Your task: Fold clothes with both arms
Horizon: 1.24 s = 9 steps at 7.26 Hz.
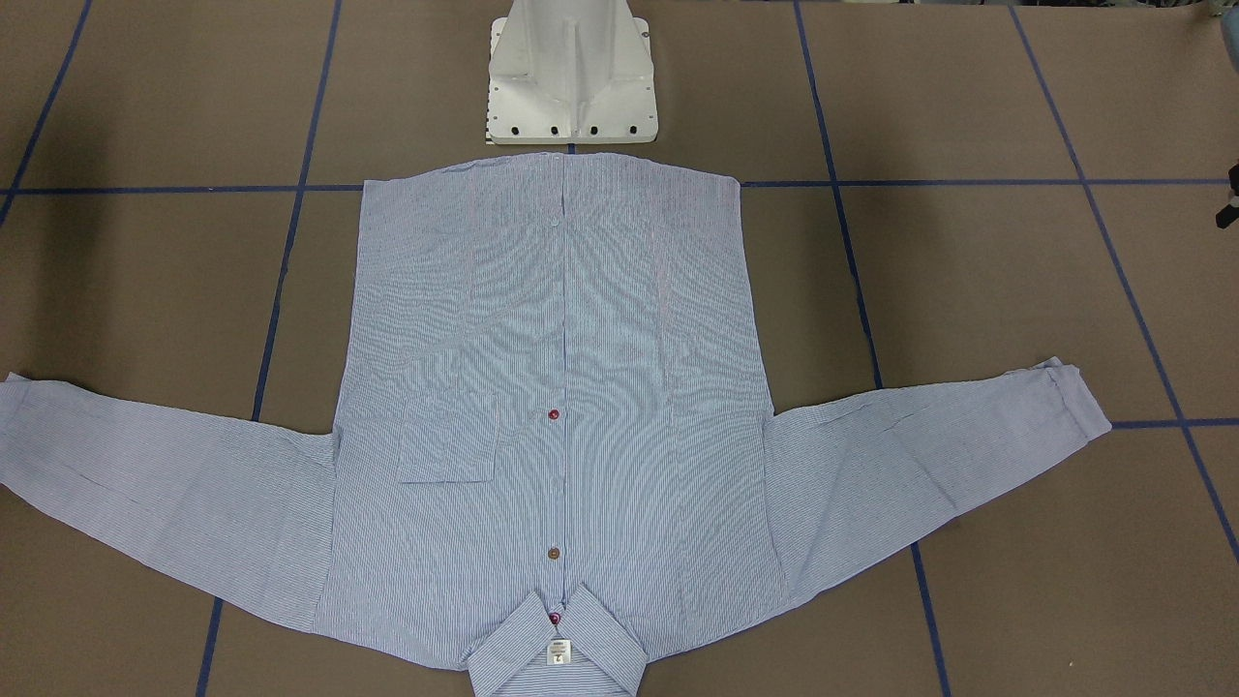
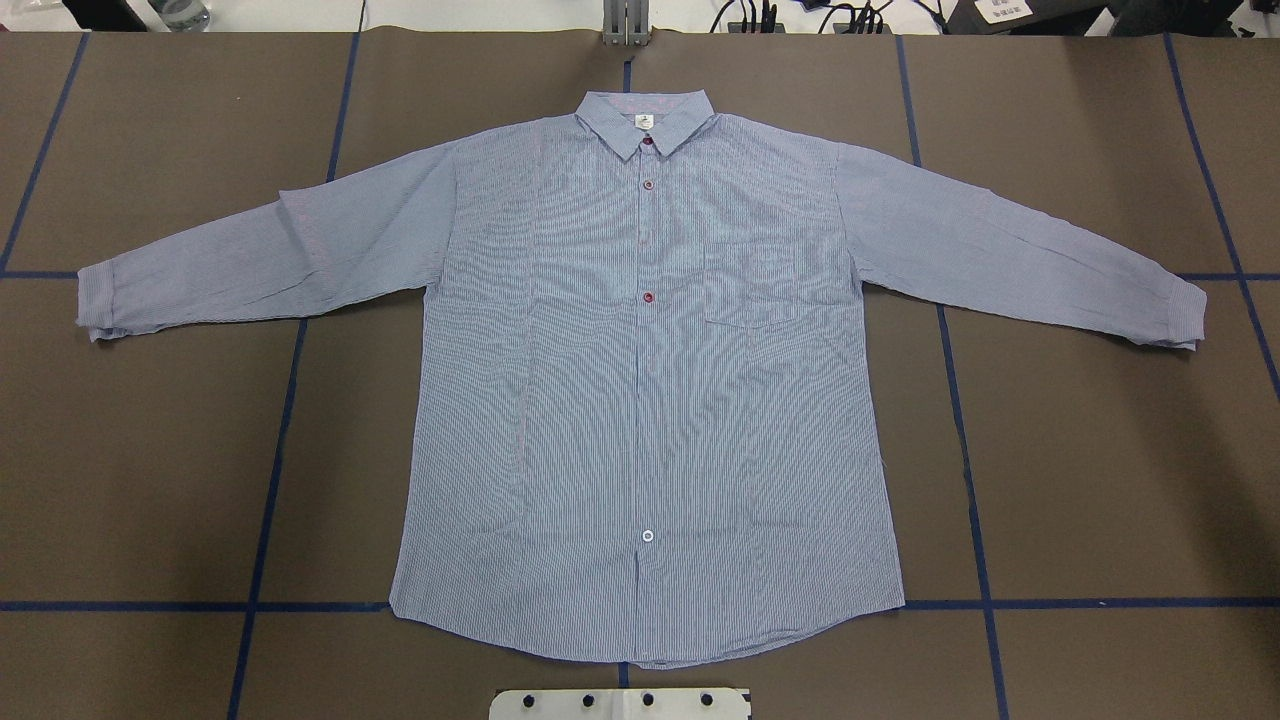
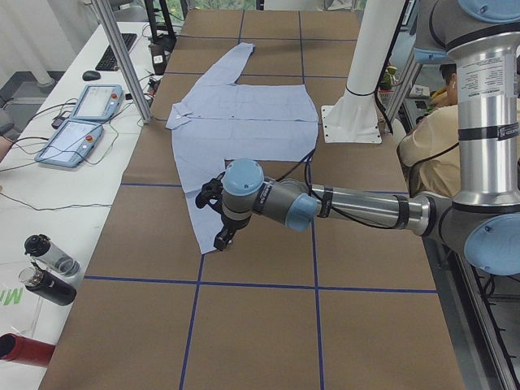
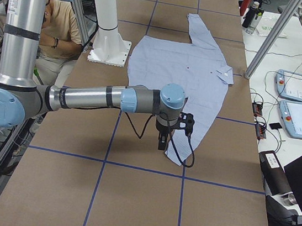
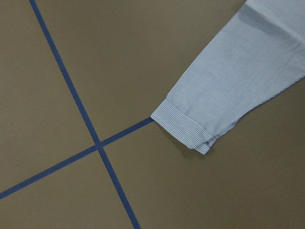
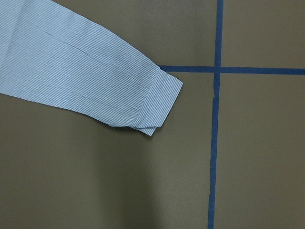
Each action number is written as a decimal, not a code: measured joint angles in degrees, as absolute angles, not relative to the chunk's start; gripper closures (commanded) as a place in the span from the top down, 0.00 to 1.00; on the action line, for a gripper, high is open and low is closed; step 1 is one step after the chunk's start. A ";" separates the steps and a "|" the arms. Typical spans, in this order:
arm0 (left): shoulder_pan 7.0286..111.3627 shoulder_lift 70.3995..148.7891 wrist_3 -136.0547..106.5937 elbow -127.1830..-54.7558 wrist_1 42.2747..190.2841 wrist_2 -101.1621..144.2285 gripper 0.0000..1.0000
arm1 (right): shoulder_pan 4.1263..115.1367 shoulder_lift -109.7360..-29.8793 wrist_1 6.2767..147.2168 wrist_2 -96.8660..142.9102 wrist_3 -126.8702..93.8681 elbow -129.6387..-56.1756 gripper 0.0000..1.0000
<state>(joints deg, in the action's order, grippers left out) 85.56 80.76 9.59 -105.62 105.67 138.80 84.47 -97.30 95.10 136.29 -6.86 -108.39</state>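
Note:
The clothes are one light blue striped shirt (image 2: pixel 650 400), lying flat and face up on the brown table, buttoned, both sleeves spread out. Its collar (image 1: pixel 557 658) points away from the robot. My left gripper (image 3: pixel 223 236) hangs high up near the left sleeve's cuff (image 3: pixel 203 244); the left wrist view looks down on that cuff (image 5: pixel 186 129). My right gripper (image 4: pixel 161 141) hovers high, out beyond the right sleeve's cuff (image 4: pixel 175 158), which the right wrist view also shows (image 6: pixel 162 98). Both grippers appear only in the side views, and both are open.
The white pedestal base (image 1: pixel 571 77) stands just behind the shirt's hem. Blue tape lines (image 2: pixel 280 400) grid the table. Control tablets (image 3: pixel 81 122) and bottles (image 3: pixel 49 268) sit on a side bench past the collar end. A person (image 4: pixel 62 23) sits behind the robot.

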 measured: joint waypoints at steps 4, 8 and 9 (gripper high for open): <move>85.67 77.91 9.58 -107.49 106.02 139.24 0.99 | 84.46 -98.56 94.63 136.40 -6.74 -108.97 1.00; 85.39 77.16 6.64 -107.56 106.31 139.55 0.98 | 84.03 -98.69 94.62 137.63 -6.81 -108.31 1.00; 85.31 77.27 5.48 -107.54 106.56 139.67 0.99 | 83.52 -98.97 94.58 138.94 -6.79 -107.78 1.00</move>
<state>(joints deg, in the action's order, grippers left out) 85.31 77.27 5.48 -107.54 106.56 139.67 83.52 -98.97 94.58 138.94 -6.79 -107.78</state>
